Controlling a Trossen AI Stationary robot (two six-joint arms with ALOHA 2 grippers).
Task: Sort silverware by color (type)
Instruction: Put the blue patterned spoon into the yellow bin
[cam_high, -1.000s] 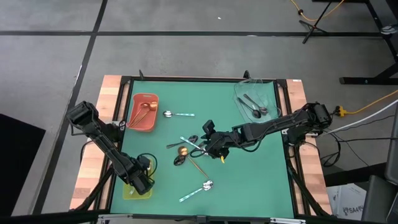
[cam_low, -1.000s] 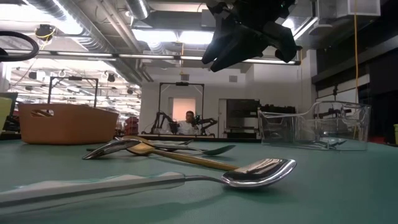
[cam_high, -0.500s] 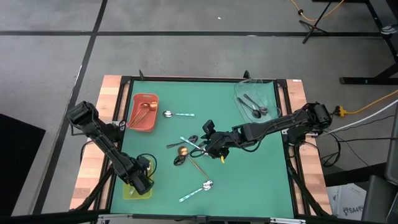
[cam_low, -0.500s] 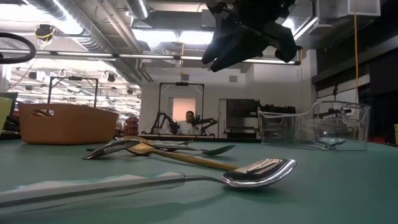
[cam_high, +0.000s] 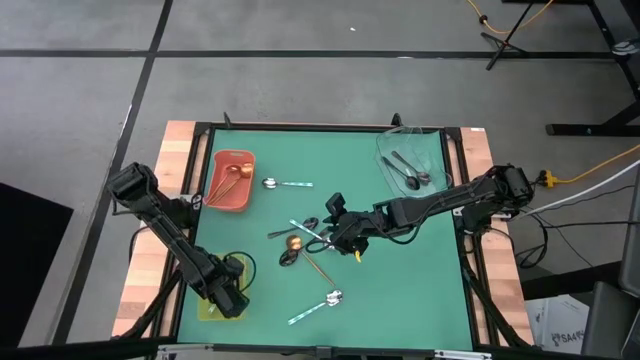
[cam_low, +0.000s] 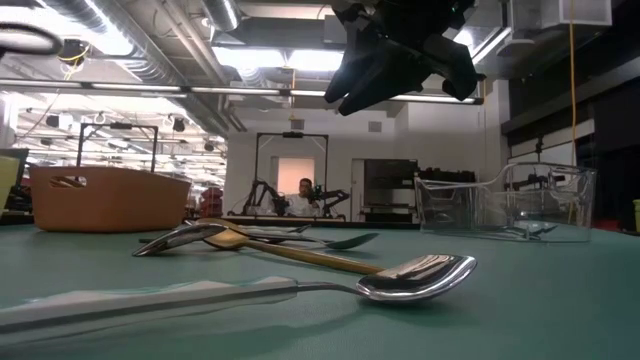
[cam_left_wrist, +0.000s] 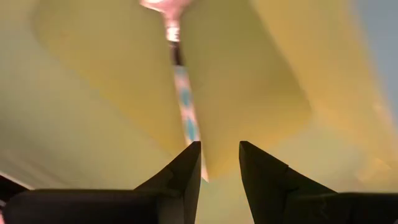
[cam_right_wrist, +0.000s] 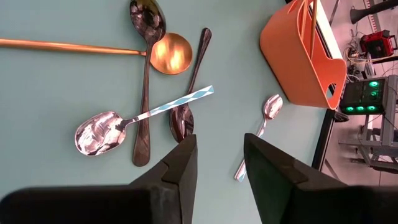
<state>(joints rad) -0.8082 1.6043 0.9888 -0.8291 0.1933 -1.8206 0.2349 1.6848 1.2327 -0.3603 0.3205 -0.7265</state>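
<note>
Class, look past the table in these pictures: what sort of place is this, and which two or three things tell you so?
Probably a robotics lab or workshop. Bare ceiling ducts run overhead, further robot arms stand at the back where a person sits, and a yellow cable trails over the concrete floor beside the green table.

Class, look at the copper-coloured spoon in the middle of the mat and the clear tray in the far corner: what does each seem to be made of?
Copper-coloured spoon: probably metal with a satin coppery coating; the bowl gives a soft, even sheen. Clear tray: likely glossy transparent plastic; the dark spoons inside and the green mat show through its walls.
</note>
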